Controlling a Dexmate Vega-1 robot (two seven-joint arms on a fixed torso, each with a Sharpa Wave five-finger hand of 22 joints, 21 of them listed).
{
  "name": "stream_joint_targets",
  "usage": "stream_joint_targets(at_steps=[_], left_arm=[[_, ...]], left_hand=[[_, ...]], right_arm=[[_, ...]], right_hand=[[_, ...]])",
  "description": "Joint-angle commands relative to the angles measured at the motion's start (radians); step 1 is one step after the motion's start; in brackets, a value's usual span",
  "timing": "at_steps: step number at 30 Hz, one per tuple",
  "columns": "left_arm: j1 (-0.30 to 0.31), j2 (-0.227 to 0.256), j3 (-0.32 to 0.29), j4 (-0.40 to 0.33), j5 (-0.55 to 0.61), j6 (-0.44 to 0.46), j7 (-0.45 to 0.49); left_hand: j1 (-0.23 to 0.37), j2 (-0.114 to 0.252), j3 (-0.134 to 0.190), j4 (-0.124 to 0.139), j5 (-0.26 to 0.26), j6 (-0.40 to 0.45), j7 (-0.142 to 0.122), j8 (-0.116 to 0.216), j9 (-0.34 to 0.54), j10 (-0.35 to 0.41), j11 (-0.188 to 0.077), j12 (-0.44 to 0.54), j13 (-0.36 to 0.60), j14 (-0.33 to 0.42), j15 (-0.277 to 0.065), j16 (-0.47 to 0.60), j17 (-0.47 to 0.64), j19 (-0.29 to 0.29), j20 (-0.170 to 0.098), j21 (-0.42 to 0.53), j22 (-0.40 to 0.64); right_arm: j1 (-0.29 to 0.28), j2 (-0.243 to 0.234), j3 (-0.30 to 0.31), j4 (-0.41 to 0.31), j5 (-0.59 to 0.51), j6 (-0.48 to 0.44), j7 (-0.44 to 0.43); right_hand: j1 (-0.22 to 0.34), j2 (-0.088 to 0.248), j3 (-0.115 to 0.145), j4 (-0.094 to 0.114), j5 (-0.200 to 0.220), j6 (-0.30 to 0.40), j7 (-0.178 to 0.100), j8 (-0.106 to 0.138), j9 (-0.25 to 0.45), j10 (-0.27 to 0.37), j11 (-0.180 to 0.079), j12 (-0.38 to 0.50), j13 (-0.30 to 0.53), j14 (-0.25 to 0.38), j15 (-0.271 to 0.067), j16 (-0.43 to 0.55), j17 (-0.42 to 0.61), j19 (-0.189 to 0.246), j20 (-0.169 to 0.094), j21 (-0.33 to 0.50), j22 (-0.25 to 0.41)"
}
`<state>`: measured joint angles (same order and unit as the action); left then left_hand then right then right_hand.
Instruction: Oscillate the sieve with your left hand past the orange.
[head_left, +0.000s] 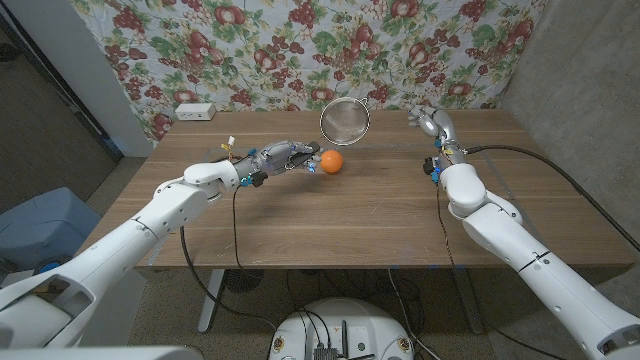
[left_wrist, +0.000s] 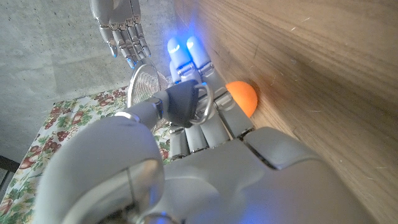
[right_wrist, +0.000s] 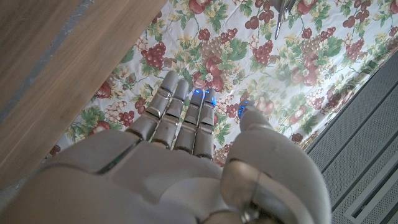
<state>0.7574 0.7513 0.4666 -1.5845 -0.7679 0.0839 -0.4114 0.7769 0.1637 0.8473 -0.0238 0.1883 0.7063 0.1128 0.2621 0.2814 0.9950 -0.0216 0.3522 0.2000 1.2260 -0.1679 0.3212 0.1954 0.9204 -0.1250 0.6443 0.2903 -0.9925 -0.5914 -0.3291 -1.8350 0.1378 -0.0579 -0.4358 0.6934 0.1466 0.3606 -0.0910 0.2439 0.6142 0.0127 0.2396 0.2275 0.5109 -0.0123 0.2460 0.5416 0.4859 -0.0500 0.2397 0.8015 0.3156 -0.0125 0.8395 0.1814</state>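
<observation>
Left hand grips the sieve by its handle, mesh raised just behind the orange on the table. Sweeps should stay level, clearing the fruit. Farther off, right hand hangs released, fingers straight.

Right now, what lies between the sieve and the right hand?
Nothing: in the head view, only bare table and floral backdrop separate the sieve from the right hand.

Wooden surface, floral cloth hung behind it as backdrop. White socket box on the surface's far left corner. Black cables run across the surface and off its near edge. Blue-grey bin on floor, left
</observation>
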Motion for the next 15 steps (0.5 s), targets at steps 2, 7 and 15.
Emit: stream_joint_targets(at_steps=[2,7,15], left_arm=[[0.064,-0.008,-0.033,-0.037,-0.02,-0.028,0.049],[0.084,-0.012,-0.046,-0.047,-0.03,-0.045,0.072],[0.111,-0.021,-0.061,-0.059,-0.041,-0.065,0.104]], left_hand=[[0.034,0.044,0.022,0.013,0.0,0.089,0.087,0.004,0.006,0.031,-0.022,0.001,0.001,0.065,-0.059,0.002,0.0,0.007,-0.019,0.009,0.004],[0.034,0.044,0.022,0.012,-0.001,0.09,0.087,0.003,0.008,0.033,-0.021,0.0,0.001,0.066,-0.059,0.001,0.0,0.005,-0.019,0.012,0.005],[0.034,0.044,0.022,0.012,-0.001,0.091,0.086,0.002,0.011,0.035,-0.022,0.0,0.001,0.068,-0.059,0.001,0.0,0.005,-0.019,0.016,0.005]], right_arm=[[-0.004,0.003,0.019,0.054,0.174,0.124,0.071],[-0.003,0.006,0.022,0.075,0.211,0.147,0.09],[-0.005,0.014,0.026,0.105,0.264,0.186,0.116]], right_hand=[[-0.003,0.01,0.004,-0.006,0.01,0.007,0.007,-0.004,0.0,0.012,0.004,-0.003,-0.002,-0.004,-0.011,0.006,0.001,-0.006,0.001,-0.003,0.003],[-0.005,0.012,0.005,-0.009,0.013,0.013,0.011,-0.004,0.0,0.019,0.011,-0.004,-0.004,-0.001,-0.008,0.008,-0.002,-0.005,0.002,-0.003,0.003],[-0.008,0.012,0.009,-0.013,0.018,0.016,0.019,-0.005,-0.001,0.023,0.016,-0.007,-0.008,0.007,-0.006,0.01,-0.01,0.002,0.005,0.0,0.004]])
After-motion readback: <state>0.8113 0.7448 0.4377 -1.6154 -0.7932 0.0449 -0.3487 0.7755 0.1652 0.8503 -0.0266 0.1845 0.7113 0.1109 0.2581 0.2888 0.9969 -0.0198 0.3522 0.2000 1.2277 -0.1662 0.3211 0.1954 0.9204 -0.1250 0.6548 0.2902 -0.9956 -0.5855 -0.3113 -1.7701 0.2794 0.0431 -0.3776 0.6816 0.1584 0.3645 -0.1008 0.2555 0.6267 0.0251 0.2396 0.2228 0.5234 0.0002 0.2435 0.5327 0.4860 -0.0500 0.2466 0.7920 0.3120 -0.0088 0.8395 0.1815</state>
